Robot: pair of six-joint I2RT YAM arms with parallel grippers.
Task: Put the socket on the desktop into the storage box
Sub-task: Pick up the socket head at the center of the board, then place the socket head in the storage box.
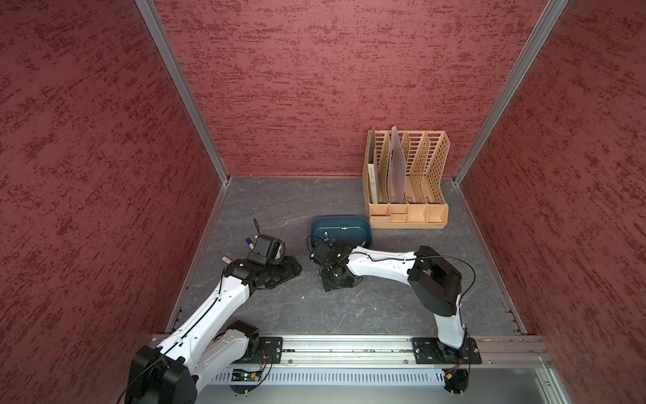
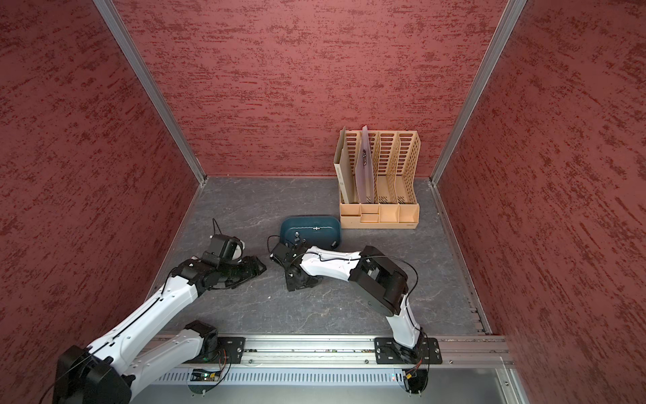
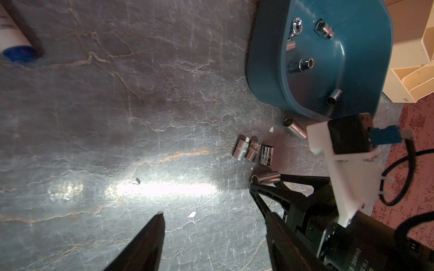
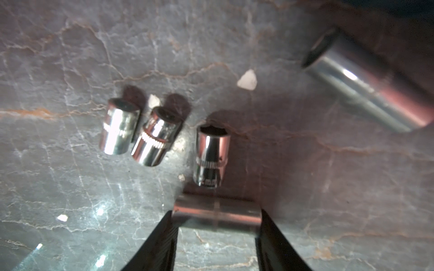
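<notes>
Near the middle of the grey marbled desk (image 1: 384, 307), a little toward its near edge, the right pincer (image 4: 216, 214) reaches down to the surface. A chrome socket (image 3: 267, 176) lies on its side between the fingers. The socket's long axis runs straight across from one finger to the other, so the fingers meet its two flat ends, not its round sides. Both fingers appear to touch those ends, with the pincer partly closed. The socket rests on the desk and is not lifted.

The left pincer (image 1: 293, 266) hovers just to the left, jaws apart and empty, so the right arm is plainly the nearer one.

Just beyond the fingers, toward the far edge, three short sockets (image 4: 155, 138) lie in a loose row. A longer deep socket (image 4: 366, 82) lies past them, close beside the box.

Farther on sits the teal storage box (image 1: 353, 224), with several sockets already inside (image 3: 300, 64). It lies straight ahead of the held socket, so the carry is likely a short lift over the loose ones.

A tan file rack (image 1: 407, 210) stands toward the far right corner.
</notes>
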